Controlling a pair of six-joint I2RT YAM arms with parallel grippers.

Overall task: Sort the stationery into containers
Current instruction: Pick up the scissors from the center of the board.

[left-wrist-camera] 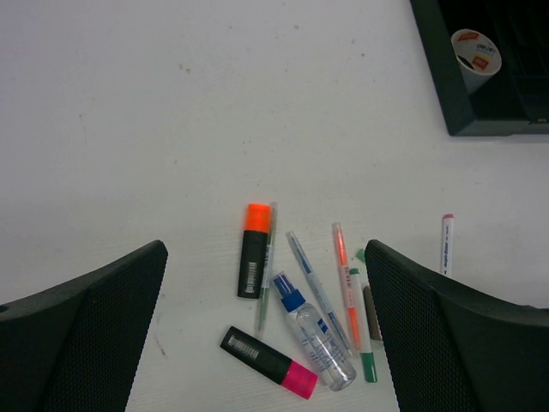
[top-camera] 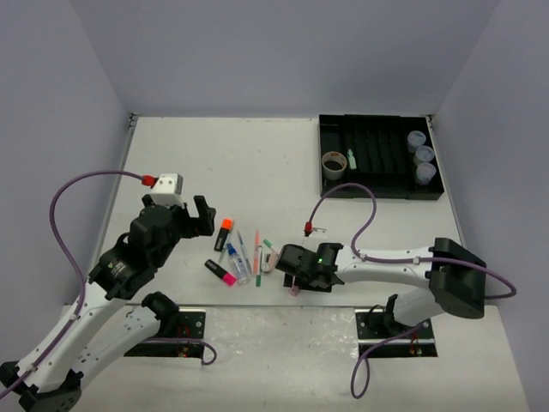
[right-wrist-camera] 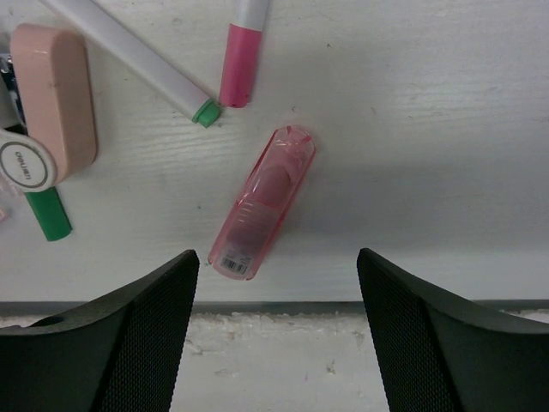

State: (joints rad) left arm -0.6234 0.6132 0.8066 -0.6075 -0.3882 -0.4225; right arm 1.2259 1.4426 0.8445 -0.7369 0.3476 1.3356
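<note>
Stationery (top-camera: 238, 263) lies loose on the white table (top-camera: 214, 154) beneath two spread grippers. The right gripper (right-wrist-camera: 276, 257), jaws wide apart and holding nothing, hangs over a pink see-through case (right-wrist-camera: 262, 202) that rests slantwise close to the table's near edge (whether the fingers reach the surface cannot be told). Just beyond the case lie a pink-ended pen (right-wrist-camera: 240, 60), a white pen with a green tip (right-wrist-camera: 129, 51), a peach-coloured block (right-wrist-camera: 53, 94) and a green marker (right-wrist-camera: 47, 215). The left gripper (left-wrist-camera: 264, 249), likewise parted and empty, hovers above the main cluster. That cluster is an orange highlighter (left-wrist-camera: 254, 249), a pink highlighter (left-wrist-camera: 268, 361), a small clear bottle with a blue cap (left-wrist-camera: 313, 335) beside them, and thin pens (left-wrist-camera: 346, 287) fanned to the bottle's right. At the table's far right corner sits the black tray (top-camera: 386, 191), well apart from the pile. Its left end holds the tape roll (top-camera: 333, 162) with a small green item (top-camera: 351, 160) just beside it. Three bluish-lidded tubs (top-camera: 424, 156) stand in a row in its rightmost compartment
</note>
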